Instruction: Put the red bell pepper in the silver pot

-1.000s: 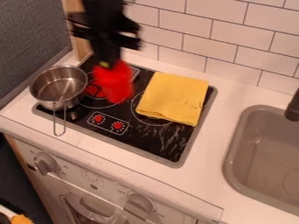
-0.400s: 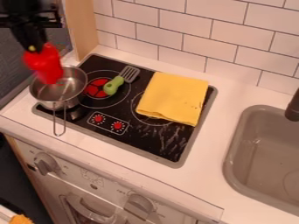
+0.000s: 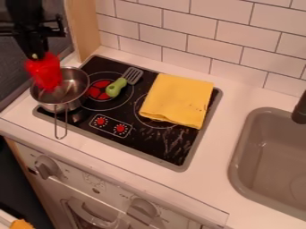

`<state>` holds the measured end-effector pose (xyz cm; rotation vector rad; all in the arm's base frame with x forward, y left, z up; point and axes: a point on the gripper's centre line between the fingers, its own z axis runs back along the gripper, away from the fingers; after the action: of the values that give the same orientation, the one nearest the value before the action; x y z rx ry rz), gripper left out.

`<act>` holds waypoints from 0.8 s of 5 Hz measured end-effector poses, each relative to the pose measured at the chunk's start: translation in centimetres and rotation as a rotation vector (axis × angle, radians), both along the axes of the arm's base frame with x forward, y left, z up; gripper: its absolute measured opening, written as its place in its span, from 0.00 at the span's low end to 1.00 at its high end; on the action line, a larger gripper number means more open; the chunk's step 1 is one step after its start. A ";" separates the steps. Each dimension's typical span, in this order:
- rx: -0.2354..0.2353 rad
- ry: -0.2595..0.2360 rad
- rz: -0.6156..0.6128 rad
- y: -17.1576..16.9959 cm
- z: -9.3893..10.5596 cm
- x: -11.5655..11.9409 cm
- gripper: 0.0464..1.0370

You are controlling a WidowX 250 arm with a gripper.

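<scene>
At the lower left corner, part of an orange item (image 3: 21,224) is visible; its type cannot be determined. At the upper left, the hand (image 3: 37,55) points downward above the silver pot (image 3: 70,102). The hand is closed to a narrow gap, with the upper end of the red bell pepper (image 3: 44,72) held between its fingers. The pepper hangs at a slight tilt, its lower end in line with the pot opening. Contact between pepper and pot cannot be confirmed.

The pot sits upright on the left part of the black cooktop (image 3: 134,139), its wire handle (image 3: 61,126) directed toward the front edge of the counter (image 3: 209,179). Below the counter edge, the oven front carries a left knob (image 3: 46,167) and, farther right, a second knob (image 3: 143,209).

Right of the pot, a spatula with a green handle (image 3: 116,88) lies partly over a red-centered burner marking, its slotted head toward the wall (image 3: 221,42). Beside it, a folded yellow cloth (image 3: 178,99) covers part of the right burner marking. At the far right, a gray sink (image 3: 240,154) is set into the counter, with a dark faucet (image 3: 300,109) at its edge.
</scene>
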<state>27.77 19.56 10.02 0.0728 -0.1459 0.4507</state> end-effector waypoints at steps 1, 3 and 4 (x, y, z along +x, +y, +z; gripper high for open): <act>-0.021 0.036 0.003 -0.1 -1.5 0.0 0.08; -0.027 0.048 0.000 -0.4 -1.4 0.3 0.59; -0.020 0.022 -0.025 -0.6 0.2 0.5 0.88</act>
<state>28.30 18.93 10.25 0.0560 -0.1209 0.4265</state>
